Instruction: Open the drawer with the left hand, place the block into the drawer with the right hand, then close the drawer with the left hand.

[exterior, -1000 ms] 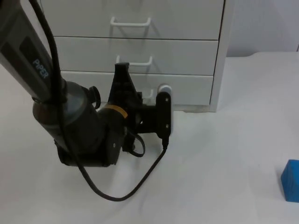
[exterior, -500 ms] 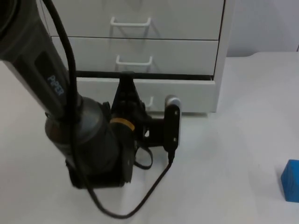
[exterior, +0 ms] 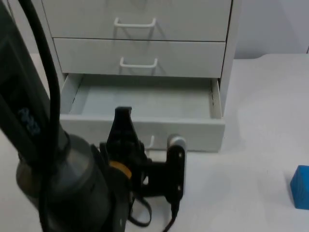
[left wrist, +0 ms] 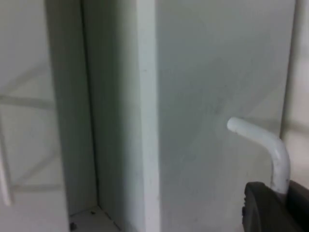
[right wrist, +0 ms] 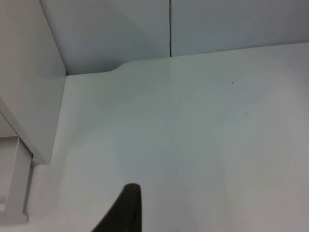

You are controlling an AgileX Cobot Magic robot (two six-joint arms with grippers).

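A: Where is the left end effector (exterior: 126,126) now, and what does it hold?

B: It is at the front panel of the bottom drawer (exterior: 145,104), right at the white handle (left wrist: 263,145). In the left wrist view one black fingertip touches the bent end of the handle. If the fingers are closed around it or only hooked behind it, I cannot tell — the arm's body covers the grip in the top view.

A: And the drawer itself?

B: It stands pulled out from the cabinet (exterior: 145,29), with a wide part of its pale floor visible. The two upper drawers are shut.

A: So the opening step is nearly finished?

B: I judge yes. To do it well, the pull should go straight along the drawer's rails, not sideways, and it should stop before the drawer comes to its end. Then the left end effector must free the handle cleanly and move aside, so that the opening is free for the other arm.

A: The right end effector?

B: It waits over the bare table (right wrist: 203,145), beside the cabinet's side wall; its fingertip (right wrist: 126,208) holds nothing that I can see.

A: The block?

B: The blue block (exterior: 301,187) lies on the table, well apart from the drawer — not yet picked.
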